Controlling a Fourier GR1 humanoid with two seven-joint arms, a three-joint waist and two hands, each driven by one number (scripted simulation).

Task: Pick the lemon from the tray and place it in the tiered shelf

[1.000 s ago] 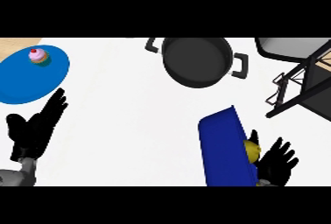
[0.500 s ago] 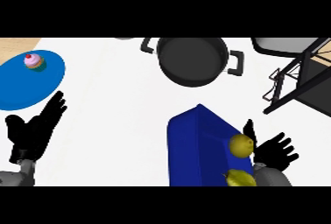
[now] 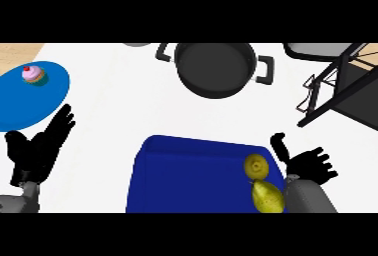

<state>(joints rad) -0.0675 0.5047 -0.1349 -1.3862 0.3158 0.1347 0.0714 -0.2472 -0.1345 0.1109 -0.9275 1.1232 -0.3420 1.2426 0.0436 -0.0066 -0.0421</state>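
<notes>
While my left robot hand (image 3: 40, 145) rests open at the lower left of the view with fingers straight and pointing up, my right robot hand (image 3: 306, 162) sits just beside the right edge of the dark blue tray (image 3: 192, 175), fingers spread and holding nothing. Two yellow fruits lie at the tray's right end: a rounder lemon (image 3: 256, 165) and, below it, a more pointed pear (image 3: 269, 197) touching my right forearm. Neither is between my fingers.

Compared with half a second ago, the tray shows far more of its width and reaches further left across the white surface (image 3: 118, 110) — the tray itself has turned, while the black pot (image 3: 215, 69) with two handles stays in about the same place at the top centre. The blue plate (image 3: 29, 97) with a pink cupcake (image 3: 34, 74) remains at the upper left. At the upper right stands the dark tiered shelf (image 3: 343, 80), well apart from both fruits.
</notes>
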